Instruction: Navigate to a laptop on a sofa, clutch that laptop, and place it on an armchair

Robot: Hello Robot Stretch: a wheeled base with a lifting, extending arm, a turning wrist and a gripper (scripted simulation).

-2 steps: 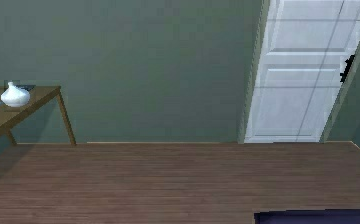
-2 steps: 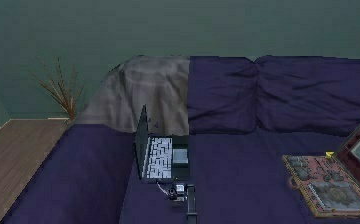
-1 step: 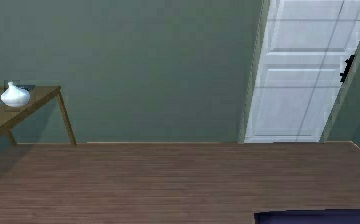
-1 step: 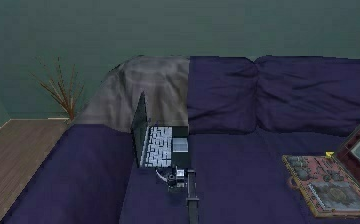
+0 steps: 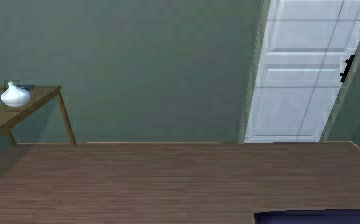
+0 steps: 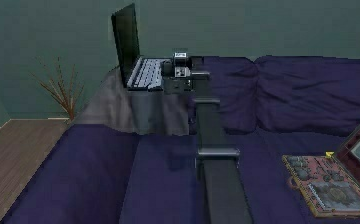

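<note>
- The grasping step seems to be in hand. The arm [image 6: 216, 140] is stretching out across the sofa [image 6: 288, 100], and the pincer [image 6: 171, 76] is sitting just beside the laptop [image 6: 143, 72].
- The laptop is standing with its lid raised at the sofa's far-left corner in the arm side view, resting on a grey patch there.
- The pincer's state is not showing, so I cannot tell it. With the laptop lying right at it, I also cannot tell whether it is holding anything.
- The next move is probably calling for a sure hold on the laptop's base, a lift clear of the sofa, and then a search for the armchair.
- Whether the pincer is touching the laptop is hard to make out.
- A reddish box [image 6: 333, 172] at the sofa's right edge is being cut off by the frame.
- The same is happening to the surface [image 5: 43, 97] carrying a white vessel [image 5: 15, 95] in the forward view.
</note>
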